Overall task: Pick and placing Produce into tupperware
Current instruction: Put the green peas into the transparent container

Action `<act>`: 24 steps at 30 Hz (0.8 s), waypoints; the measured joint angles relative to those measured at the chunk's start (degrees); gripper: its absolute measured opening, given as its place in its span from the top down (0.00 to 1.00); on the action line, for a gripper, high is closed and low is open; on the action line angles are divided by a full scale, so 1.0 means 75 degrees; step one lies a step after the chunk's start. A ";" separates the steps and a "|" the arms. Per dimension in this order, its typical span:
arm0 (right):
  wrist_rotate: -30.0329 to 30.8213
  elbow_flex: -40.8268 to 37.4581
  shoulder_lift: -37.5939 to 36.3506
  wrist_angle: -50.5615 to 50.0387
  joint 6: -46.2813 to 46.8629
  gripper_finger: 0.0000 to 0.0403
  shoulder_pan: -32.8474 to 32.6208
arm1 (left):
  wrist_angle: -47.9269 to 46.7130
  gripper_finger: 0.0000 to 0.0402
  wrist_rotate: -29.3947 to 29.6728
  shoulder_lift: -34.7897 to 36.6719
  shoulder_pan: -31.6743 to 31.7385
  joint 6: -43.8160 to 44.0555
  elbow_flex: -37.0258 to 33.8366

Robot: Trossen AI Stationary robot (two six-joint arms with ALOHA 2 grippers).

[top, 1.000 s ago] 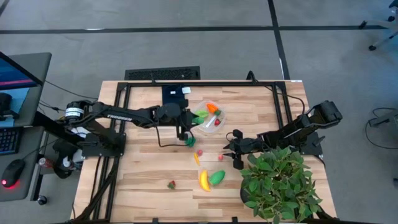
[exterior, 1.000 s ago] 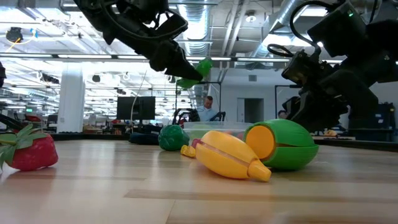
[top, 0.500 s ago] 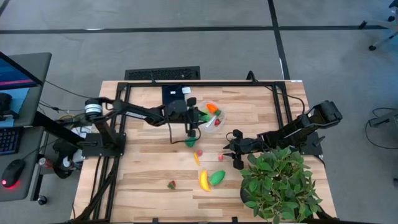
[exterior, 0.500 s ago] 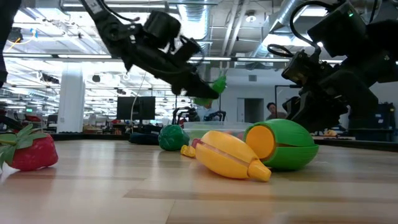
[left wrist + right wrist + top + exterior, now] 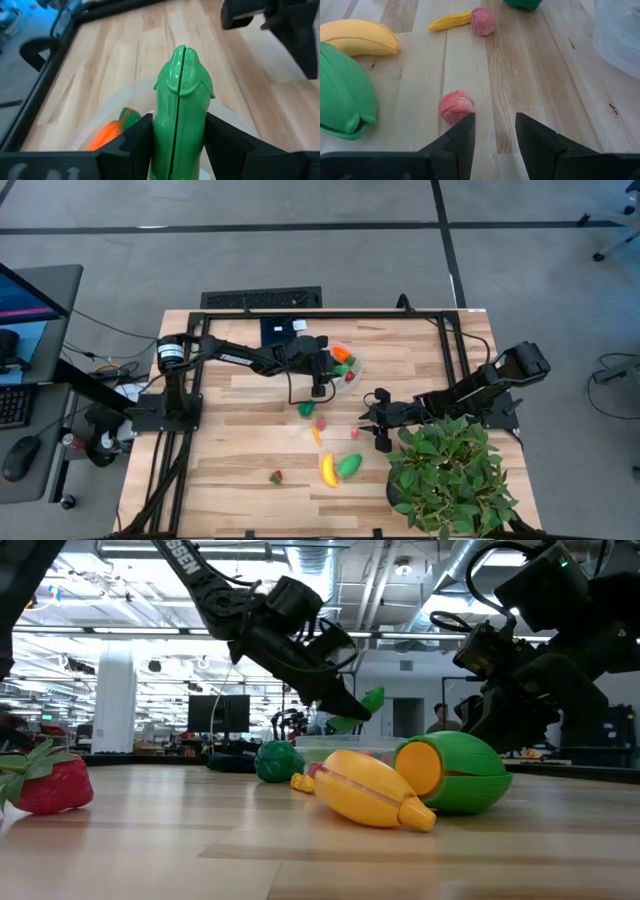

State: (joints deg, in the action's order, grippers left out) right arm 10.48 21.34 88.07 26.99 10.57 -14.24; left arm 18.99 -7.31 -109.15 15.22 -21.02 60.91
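Observation:
My left gripper (image 5: 322, 376) hangs at the left rim of the clear tupperware (image 5: 352, 366), shut on a light green produce piece (image 5: 179, 100), which also shows in the low view (image 5: 368, 700). An orange carrot (image 5: 111, 134) and a red piece (image 5: 350, 376) lie in the tupperware. On the table lie a dark green piece (image 5: 306, 409), two small red pieces (image 5: 321, 424) (image 5: 456, 106), a yellow bit (image 5: 316, 436), a banana (image 5: 327, 470), a green piece (image 5: 349, 465) and a strawberry (image 5: 275, 476). My right gripper (image 5: 494, 135) stands open, low over the table, just short of one red piece. My left gripper pinches the light green piece by its two flat sides (image 5: 161, 131) between its two fingers. The piece's pointed end (image 5: 183, 59) sticks out past the fingertips. The fingers come slanting down from the table's left. The piece is lifted clear, above the tupperware.
A leafy potted plant (image 5: 445, 475) stands at the near right, beside my right arm. A dark blue cloth (image 5: 282, 332) lies at the far edge, behind the tupperware. A black frame (image 5: 200, 330) runs around the table top.
My left gripper has carried the light green piece toward the table's right and down, from above the dark green piece to the tupperware's left rim. It has stayed shut on the piece. My right arm has kept still.

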 joint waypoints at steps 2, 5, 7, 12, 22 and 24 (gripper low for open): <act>0.0000 0.0000 0.0000 0.0000 0.0000 0.67 0.0000 | -0.0244 0.63 -0.0003 -0.0103 0.0000 0.0006 0.0168; 0.0000 0.0000 0.0000 -0.0001 0.0002 0.67 0.0000 | -0.0451 0.63 -0.0003 -0.0106 -0.0003 0.0006 0.0269; 0.0000 0.0000 0.0000 -0.0001 0.0002 0.67 0.0000 | -0.0521 0.63 -0.0015 -0.0104 -0.0006 0.0040 0.0273; 0.0000 0.0000 0.0000 -0.0001 0.0000 0.67 0.0000 | -0.0906 0.63 -0.0144 -0.0104 0.0035 0.0065 0.0270; 0.0000 0.0000 0.0000 -0.0001 0.0000 0.67 0.0000 | -0.1023 0.63 -0.0166 -0.0101 0.0035 0.0082 0.0267; 0.0000 0.0000 0.0000 -0.0001 0.0000 0.67 0.0000 | -0.1023 0.63 -0.0166 -0.0101 0.0035 0.0082 0.0267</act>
State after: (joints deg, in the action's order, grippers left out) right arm 10.48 21.34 88.07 26.98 10.57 -14.24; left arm 11.31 -8.56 -109.91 15.49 -20.40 62.92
